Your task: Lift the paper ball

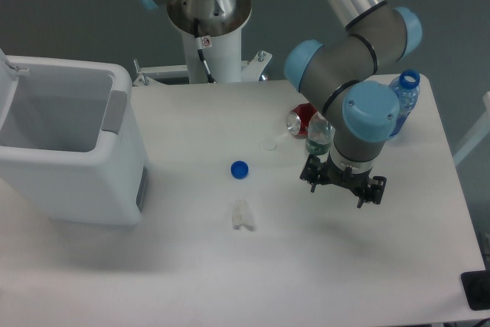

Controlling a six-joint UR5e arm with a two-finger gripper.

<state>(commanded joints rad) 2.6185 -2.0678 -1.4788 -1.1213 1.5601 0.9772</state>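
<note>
1. While the pincer (343, 186) hangs empty, jaws apart, over the white desk (398, 266), nothing is held.
2. Paper ball (243, 216) lies well left of it, below a blue cap (240, 168).

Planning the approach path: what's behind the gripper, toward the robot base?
Behind the gripper lie a red can on its side and a clear bottle, partly hidden by the wrist. A blue-capped bottle stands farther back.

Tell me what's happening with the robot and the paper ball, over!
Gripper empty, off to the side of the target, jaws open. Small crumpled white paper ball lying untouched on the white table. Round blue bottle cap nearby, path clear.
</note>
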